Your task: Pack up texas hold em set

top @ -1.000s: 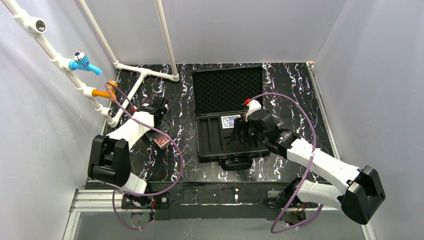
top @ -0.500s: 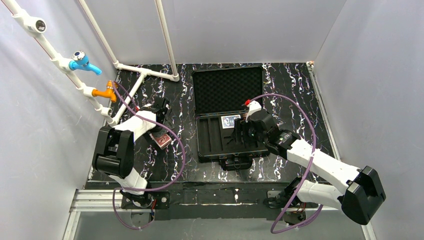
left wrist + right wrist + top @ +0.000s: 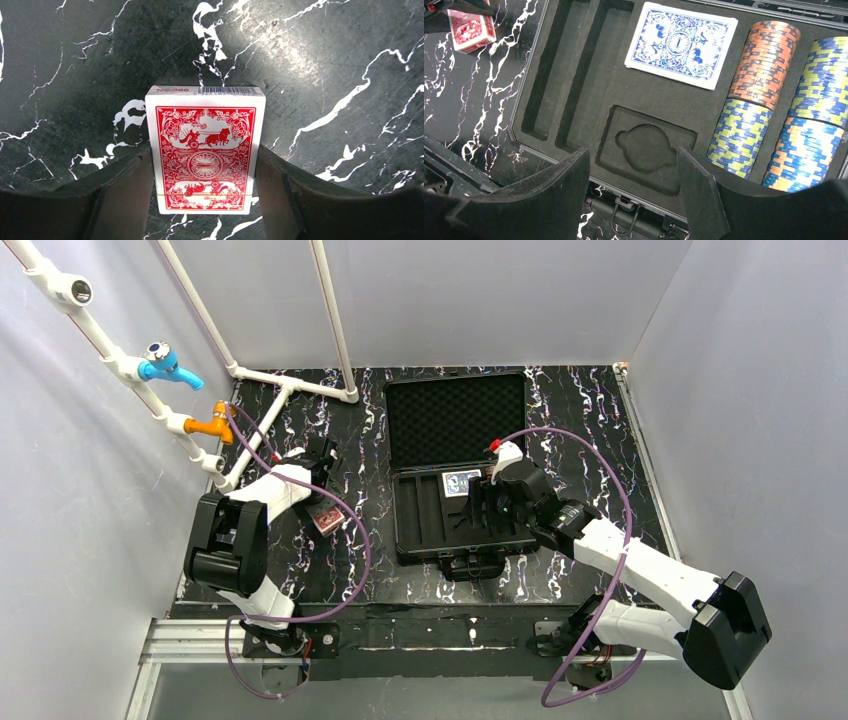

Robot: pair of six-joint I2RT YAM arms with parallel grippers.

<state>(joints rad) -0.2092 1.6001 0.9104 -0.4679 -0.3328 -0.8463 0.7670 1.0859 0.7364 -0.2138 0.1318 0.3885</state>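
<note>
The red card deck (image 3: 205,155) lies flat on the black marbled table, left of the case. My left gripper (image 3: 202,167) straddles it, and both fingers press against its long sides. The black case (image 3: 398,532) lies open with its foam lid (image 3: 455,420) folded back. Its slotted tray holds the blue card deck (image 3: 681,45) and several rolls of poker chips (image 3: 764,62) on the right. My right gripper (image 3: 631,155) hangs open over the tray's near edge, above an empty round recess (image 3: 646,147), with nothing between its fingers.
White pipes with a blue tap (image 3: 165,362) and an orange tap (image 3: 210,426) run along the left wall. Two long empty slots (image 3: 549,75) fill the tray's left side. The case handle (image 3: 470,565) sticks out toward the arms. Grey walls enclose the table.
My left arm has drawn in over the red deck, and its jaws have closed from wide open onto the deck's sides. The right arm has barely moved.
</note>
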